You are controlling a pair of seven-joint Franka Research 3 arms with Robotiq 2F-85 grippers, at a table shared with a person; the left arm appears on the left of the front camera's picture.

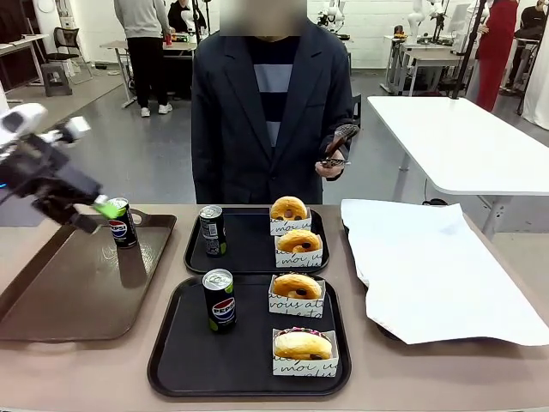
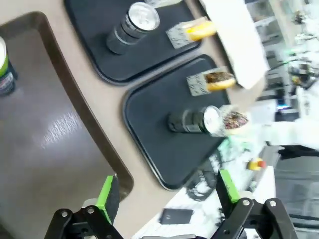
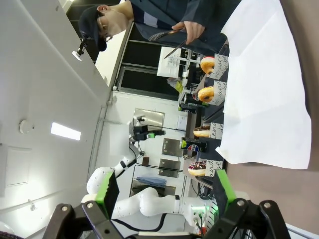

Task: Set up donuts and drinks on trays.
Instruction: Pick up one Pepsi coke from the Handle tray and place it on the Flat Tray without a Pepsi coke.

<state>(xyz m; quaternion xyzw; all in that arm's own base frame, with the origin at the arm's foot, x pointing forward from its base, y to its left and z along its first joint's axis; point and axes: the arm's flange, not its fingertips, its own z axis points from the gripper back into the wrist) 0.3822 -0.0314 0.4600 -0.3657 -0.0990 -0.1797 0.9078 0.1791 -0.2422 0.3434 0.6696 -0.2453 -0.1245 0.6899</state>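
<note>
Two black trays lie mid-table. The far tray (image 1: 249,253) holds a Pepsi can (image 1: 213,230) and two sleeved donuts (image 1: 289,213) (image 1: 299,245). The near tray (image 1: 184,360) carries another can (image 1: 220,300) and two sleeved donuts (image 1: 297,292) (image 1: 303,346). A third can (image 1: 123,223) stands on the brown tray (image 1: 69,292). My left gripper (image 1: 97,216) hovers just left of that can, open and holding nothing (image 2: 167,191); the can (image 2: 5,69) sits off to the side. My right gripper (image 3: 162,191) is open and empty, well away from the trays.
A white paper sheet (image 1: 437,266) covers something at the table's right side. The person stands at the far edge holding tongs (image 1: 339,144). The left wrist view shows both black trays (image 2: 99,59) (image 2: 159,144) past the brown tray's rim (image 2: 75,99).
</note>
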